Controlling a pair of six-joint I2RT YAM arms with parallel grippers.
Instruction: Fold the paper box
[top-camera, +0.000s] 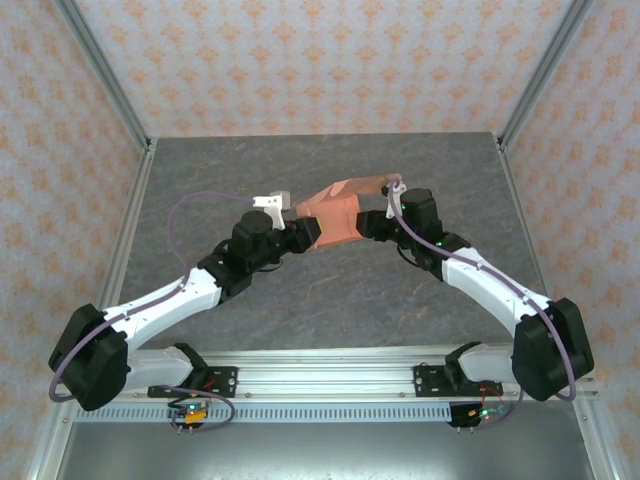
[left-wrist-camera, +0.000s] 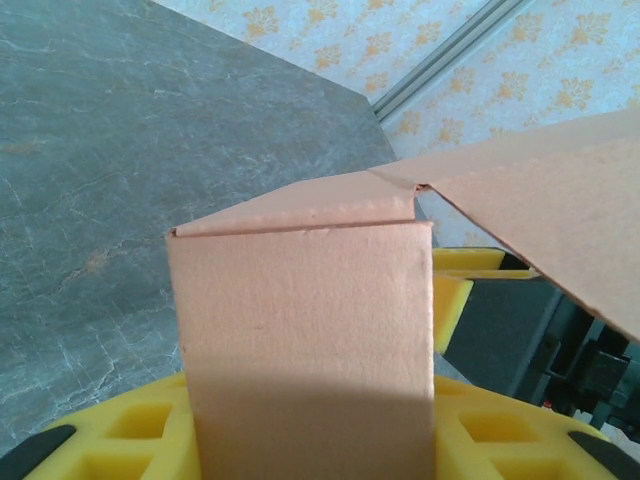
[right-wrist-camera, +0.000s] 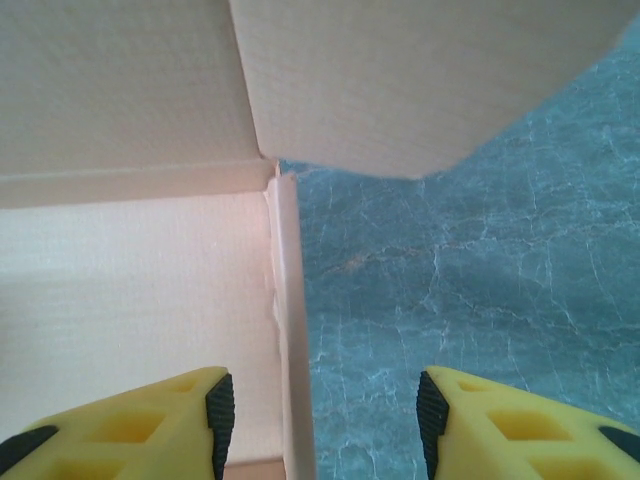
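The paper box (top-camera: 335, 212) is salmon-orange card, half folded, at the middle of the table between both grippers. In the left wrist view one of its panels (left-wrist-camera: 310, 340) stands upright across my left gripper (top-camera: 300, 238). That panel hides the gap, and yellow fingers (left-wrist-camera: 130, 430) show on either side of it. A flap (left-wrist-camera: 540, 210) slants off to the right. My right gripper (right-wrist-camera: 320, 405) is open and straddles a side wall (right-wrist-camera: 290, 330): the left finger is inside the box (right-wrist-camera: 130, 290), the right finger is over the table. Another flap (right-wrist-camera: 420, 80) hangs above it.
The grey marbled table (top-camera: 330, 300) is ringed by patterned walls and aluminium posts (top-camera: 105, 75). A metal rail (top-camera: 330, 365) runs along the near edge by the arm bases. My right gripper's yellow finger (left-wrist-camera: 450, 300) shows just past the box.
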